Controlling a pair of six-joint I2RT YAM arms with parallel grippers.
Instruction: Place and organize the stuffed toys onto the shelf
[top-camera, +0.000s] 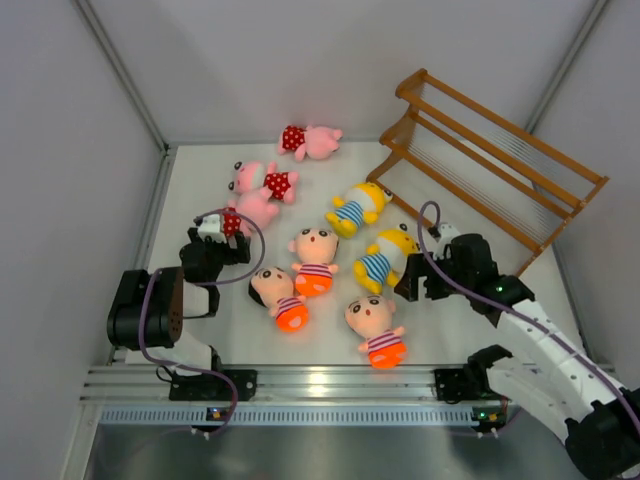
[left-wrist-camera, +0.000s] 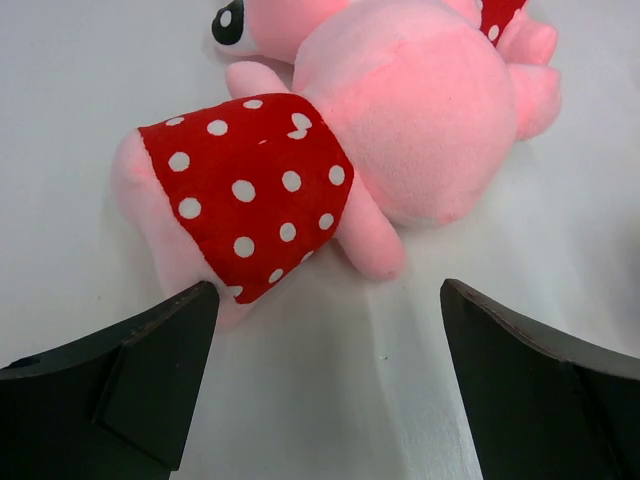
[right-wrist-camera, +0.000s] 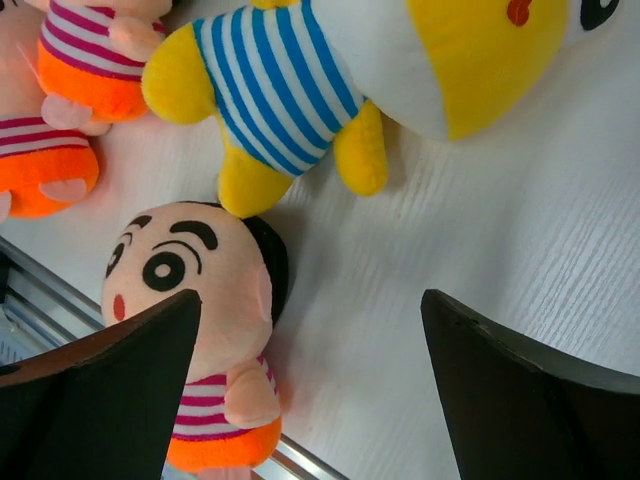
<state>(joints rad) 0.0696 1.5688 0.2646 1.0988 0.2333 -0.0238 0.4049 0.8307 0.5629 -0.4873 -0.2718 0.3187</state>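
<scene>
**Fig.** Approach stage: both arms low over the table (top-camera: 190, 190), nothing lifted yet.

**(a) L gripper (left-wrist-camera: 327, 300).** Jaws spread wide, holding nothing. They're opened past the width of the pink doll (left-wrist-camera: 245, 190), prob. so the soft body fits between them w/o being shoved aside. The doll lies flat, red polka-dot dress toward the fingers and big head beyond. The dress end sits just ahead of one finger, so the gap looks slightly off-centre. You'd likely need a small sideways shift before closing.

**(b) R gripper (right-wrist-camera: 310, 300).** Jaws likewise spread, empty. A yellow doll (right-wrist-camera: 280, 90) w/ blue-white stripes lies just past the tips. A peach-headed doll (right-wrist-camera: 190, 290) has its head partly behind one finger; whether they touch, can't tell. Closing here risks catching the wrong toy.

**(c) Layout.** All eight stuffed toys (top-camera: 358, 205) lie on the table, none on the shelf (top-camera: 515, 128). The shelf stands at far R near the wall, tiers bare, well apart from the L-side pinks. Its tiers slant back, so a doll set there should lean on the strings rather than slide off. Pinks cluster L, while yellows and peach heads sit centre-R. That suits one arm per group, though the L arm's dolls look to be the longer carry. The task is at its start.
</scene>
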